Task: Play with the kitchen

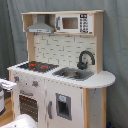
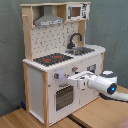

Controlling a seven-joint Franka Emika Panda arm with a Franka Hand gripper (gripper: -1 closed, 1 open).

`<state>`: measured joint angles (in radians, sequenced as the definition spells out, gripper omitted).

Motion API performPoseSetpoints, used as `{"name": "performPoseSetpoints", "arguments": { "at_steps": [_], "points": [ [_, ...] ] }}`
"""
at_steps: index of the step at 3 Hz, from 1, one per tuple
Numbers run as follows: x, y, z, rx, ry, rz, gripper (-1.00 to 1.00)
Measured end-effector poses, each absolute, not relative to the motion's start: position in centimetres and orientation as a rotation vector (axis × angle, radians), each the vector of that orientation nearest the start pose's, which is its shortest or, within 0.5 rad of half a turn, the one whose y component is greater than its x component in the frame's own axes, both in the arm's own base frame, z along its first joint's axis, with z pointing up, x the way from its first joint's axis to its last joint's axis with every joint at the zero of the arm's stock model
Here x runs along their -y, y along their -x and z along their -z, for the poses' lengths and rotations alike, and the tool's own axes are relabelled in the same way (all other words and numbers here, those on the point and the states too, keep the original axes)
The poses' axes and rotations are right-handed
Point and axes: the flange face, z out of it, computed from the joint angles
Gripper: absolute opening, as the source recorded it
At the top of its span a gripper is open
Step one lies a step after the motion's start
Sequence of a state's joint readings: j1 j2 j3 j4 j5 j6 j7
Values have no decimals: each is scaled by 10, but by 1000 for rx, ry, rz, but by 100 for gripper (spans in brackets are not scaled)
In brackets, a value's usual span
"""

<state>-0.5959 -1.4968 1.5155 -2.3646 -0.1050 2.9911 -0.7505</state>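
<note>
The kitchen (image 1: 65, 50) (image 2: 50, 35) is a tall white and light-wood toy standing upright. It has a black-red hob (image 1: 37, 65) (image 2: 52, 59), a black faucet (image 1: 85, 59) (image 2: 75, 39) over the sink (image 1: 75, 74) (image 2: 82, 50), a grey hood (image 1: 40, 27) (image 2: 48, 20) and a small microwave (image 1: 72, 23) (image 2: 77, 11). In the second exterior view my gripper (image 2: 61, 77) reaches in from the right. It sits at the knob panel, just above the windowed oven door (image 2: 63, 96) (image 1: 28, 106). In the first exterior view only a bit of the gripper (image 1: 4, 84) shows at the left edge.
The kitchen stands on a wooden table (image 2: 100, 112) in front of a grey curtain (image 1: 115, 50) (image 2: 10, 50). The white arm (image 2: 107, 82) stretches across the cupboard front under the sink. A white arm part (image 1: 22, 121) shows at the bottom of the first exterior view.
</note>
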Motion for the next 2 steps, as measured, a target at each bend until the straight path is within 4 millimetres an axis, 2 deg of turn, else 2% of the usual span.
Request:
{"name": "performPoseSetpoints", "arguments": {
  "at_steps": [2],
  "points": [
    [-508, -296, -347, -1523, -577, -612, 100]
  ]
}}
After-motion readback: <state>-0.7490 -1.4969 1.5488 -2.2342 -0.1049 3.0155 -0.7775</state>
